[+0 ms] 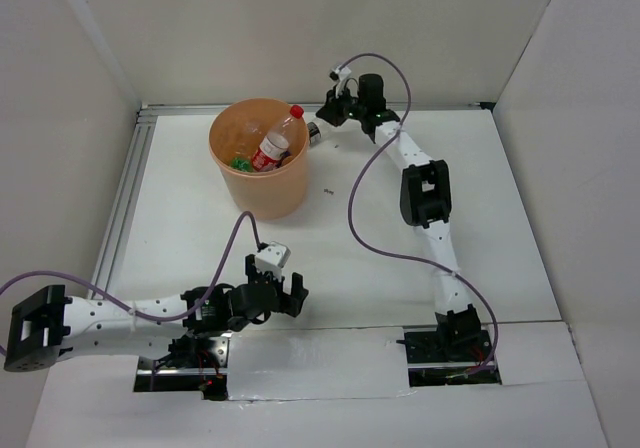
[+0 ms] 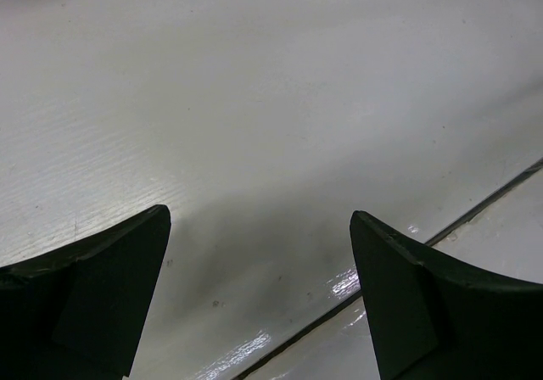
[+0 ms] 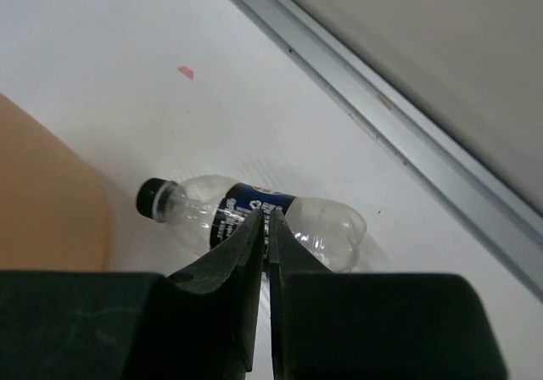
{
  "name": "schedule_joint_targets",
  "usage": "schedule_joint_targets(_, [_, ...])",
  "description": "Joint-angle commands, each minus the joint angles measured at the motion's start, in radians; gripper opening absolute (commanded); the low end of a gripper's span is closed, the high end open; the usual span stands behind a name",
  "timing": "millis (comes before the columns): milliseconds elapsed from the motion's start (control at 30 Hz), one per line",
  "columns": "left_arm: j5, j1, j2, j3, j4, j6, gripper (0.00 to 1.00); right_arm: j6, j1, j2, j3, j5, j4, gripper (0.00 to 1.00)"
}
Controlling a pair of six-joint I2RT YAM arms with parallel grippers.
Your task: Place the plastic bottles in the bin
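Note:
The orange bin [image 1: 228, 168] stands at the back of the table. In it a clear bottle with a red label and cap [image 1: 272, 146] leans against the rim, beside something green [image 1: 240, 161]. A clear bottle with a blue label [image 3: 333, 224] lies on its side just right of the bin wall [image 3: 42, 202]; it also shows in the top view [image 1: 314, 134]. My right gripper [image 3: 265, 213] is shut and empty, its tips just above this bottle's label; in the top view [image 1: 336, 110] it hovers just right of the bin. My left gripper [image 2: 259, 219] is open and empty, low over the front of the table [image 1: 285, 295].
A metal rail [image 3: 424, 151] runs along the back wall close behind the lying bottle. A small pink speck [image 3: 185, 72] is on the table. A seam between table boards [image 2: 339, 312] runs under the left gripper. Walls enclose the table on three sides.

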Motion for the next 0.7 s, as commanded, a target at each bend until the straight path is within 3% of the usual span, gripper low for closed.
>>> schedule_joint_targets(0, [0.002,-0.005,0.0,0.041,0.024,-0.029,1.0,0.019,0.031,0.04,0.078,0.042,0.157,0.13])
schedule_joint_targets(200, [0.002,-0.005,0.036,0.05,0.006,-0.029,1.0,0.019,0.049,0.116,0.081,0.081,0.244,0.13])
schedule_joint_targets(367, [0.015,-0.005,0.045,0.059,0.006,-0.011,1.0,-0.013,0.069,0.141,0.092,0.091,0.214,0.13])
schedule_joint_targets(500, [0.015,-0.005,0.054,0.059,0.024,0.009,1.0,-0.052,0.069,0.152,0.092,0.068,0.099,0.13])
schedule_joint_targets(667, [0.005,-0.005,0.045,0.059,0.046,0.019,1.0,-0.136,0.02,0.008,-0.051,0.024,-0.118,0.12])
